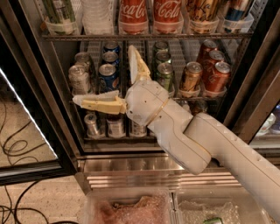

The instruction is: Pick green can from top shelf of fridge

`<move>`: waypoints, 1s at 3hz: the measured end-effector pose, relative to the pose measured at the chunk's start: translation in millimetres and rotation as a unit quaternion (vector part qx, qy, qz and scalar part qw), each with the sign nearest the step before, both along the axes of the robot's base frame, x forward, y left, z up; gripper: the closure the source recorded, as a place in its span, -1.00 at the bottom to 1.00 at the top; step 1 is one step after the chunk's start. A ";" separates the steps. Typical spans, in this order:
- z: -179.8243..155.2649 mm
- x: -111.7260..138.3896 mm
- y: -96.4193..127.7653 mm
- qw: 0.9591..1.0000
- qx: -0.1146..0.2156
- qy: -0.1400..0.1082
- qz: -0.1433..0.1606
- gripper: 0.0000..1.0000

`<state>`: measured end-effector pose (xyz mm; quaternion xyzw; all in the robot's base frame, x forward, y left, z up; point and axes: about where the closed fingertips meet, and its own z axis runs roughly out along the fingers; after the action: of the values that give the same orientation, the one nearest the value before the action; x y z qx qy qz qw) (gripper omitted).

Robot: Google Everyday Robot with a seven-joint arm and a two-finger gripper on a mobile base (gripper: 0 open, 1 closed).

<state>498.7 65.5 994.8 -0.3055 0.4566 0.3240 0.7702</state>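
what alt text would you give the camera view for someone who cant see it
A white robot arm reaches into a drinks fridge, its gripper open and empty before the blue Pepsi cans on the middle rack. The green can stands untouched at the left end of the top shelf above, red Coca-Cola cans to its right.

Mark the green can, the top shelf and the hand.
green can (pixel 59 11), camera view, streaked side.
top shelf (pixel 144 37), camera view, front wire.
hand (pixel 103 74), camera view, midway between open fingertips, below top shelf.
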 end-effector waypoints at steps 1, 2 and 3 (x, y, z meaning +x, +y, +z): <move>-3.4 -3.7 37.1 0.999 -0.008 0.005 0.048 -1.00; -5.2 -3.9 40.0 0.998 -0.003 0.025 0.060 -1.00; -5.1 -3.9 39.9 0.998 -0.003 0.025 0.060 -1.00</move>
<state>494.8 105.4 989.7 -0.3266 0.4578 0.3755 0.7367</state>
